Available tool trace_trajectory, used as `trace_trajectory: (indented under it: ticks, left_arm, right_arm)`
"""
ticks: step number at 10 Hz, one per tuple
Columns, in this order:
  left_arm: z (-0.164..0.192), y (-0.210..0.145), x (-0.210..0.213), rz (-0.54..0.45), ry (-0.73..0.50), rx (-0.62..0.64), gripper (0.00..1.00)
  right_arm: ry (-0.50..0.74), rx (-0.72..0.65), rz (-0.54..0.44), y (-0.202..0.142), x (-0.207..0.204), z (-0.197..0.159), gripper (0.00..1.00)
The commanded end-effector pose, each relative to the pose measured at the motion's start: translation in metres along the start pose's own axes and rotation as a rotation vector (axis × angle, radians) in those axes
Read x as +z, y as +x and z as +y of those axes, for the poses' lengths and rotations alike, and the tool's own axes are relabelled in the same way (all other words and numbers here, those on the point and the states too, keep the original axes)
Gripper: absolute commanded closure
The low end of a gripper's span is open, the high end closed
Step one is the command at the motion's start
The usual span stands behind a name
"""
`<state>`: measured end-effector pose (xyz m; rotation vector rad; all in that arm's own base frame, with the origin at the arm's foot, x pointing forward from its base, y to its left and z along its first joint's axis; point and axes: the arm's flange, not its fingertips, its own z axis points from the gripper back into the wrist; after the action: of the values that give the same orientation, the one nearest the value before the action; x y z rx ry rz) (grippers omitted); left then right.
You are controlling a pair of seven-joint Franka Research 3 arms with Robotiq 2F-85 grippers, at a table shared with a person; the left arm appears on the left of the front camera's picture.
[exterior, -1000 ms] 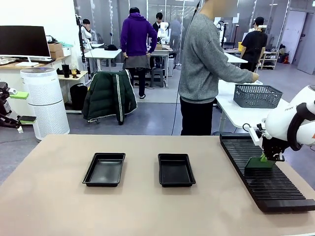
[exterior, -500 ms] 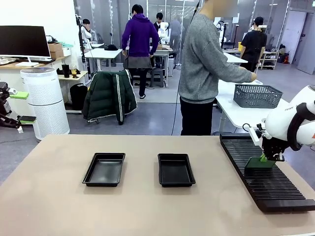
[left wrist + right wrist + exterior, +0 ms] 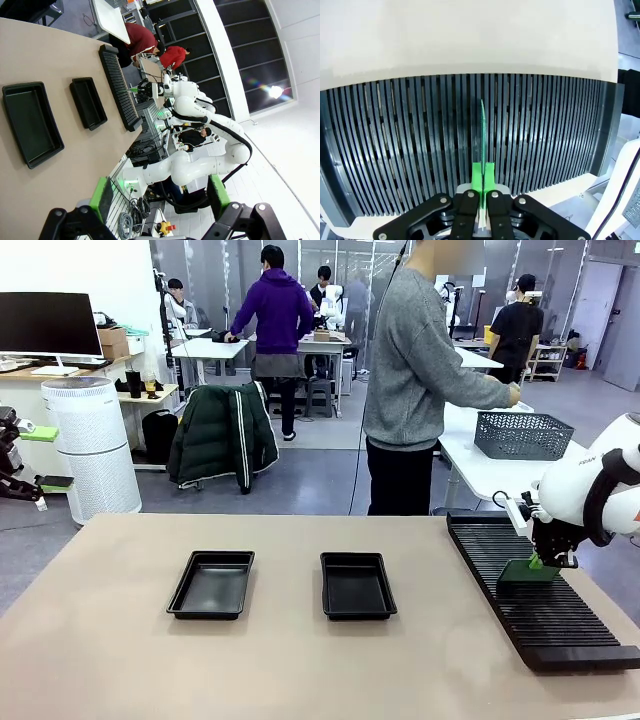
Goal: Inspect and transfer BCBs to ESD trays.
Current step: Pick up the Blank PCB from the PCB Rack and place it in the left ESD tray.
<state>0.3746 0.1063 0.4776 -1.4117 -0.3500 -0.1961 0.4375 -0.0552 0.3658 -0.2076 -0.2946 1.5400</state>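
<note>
Two black ESD trays (image 3: 211,584) (image 3: 358,585) lie side by side in the middle of the table, both with nothing in them. At the right, my right gripper (image 3: 540,562) is shut on the top edge of a green BCB (image 3: 525,575) that stands upright on the long black slotted rack (image 3: 560,625). In the right wrist view the BCB (image 3: 483,131) is edge-on, in line with the rack's slots (image 3: 410,140), pinched between the green pads of my right gripper (image 3: 482,176). My left gripper (image 3: 160,192) hangs open high above the table, well to the left of the trays (image 3: 31,125) (image 3: 88,102).
A person in a grey sweater (image 3: 415,380) stands beyond the table's far edge, one hand at a grey mesh basket (image 3: 523,434) on a white side table. The tan tabletop (image 3: 120,660) is bare around the trays.
</note>
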Motion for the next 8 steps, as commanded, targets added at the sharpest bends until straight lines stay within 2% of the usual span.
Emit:
trace_trajectory:
  ticks: [1,8]
  left_arm:
    - [-0.001,0.000,0.000,-0.001,-0.001,-0.002,0.00]
    - [-0.001,0.000,0.000,-0.001,-0.001,-0.002,0.00]
  right_arm:
    - [-0.001,-0.004,-0.005,0.001,0.011,-0.005,1.00]
    - [0.040,0.007,0.028,0.002,0.044,-0.022,1.00]
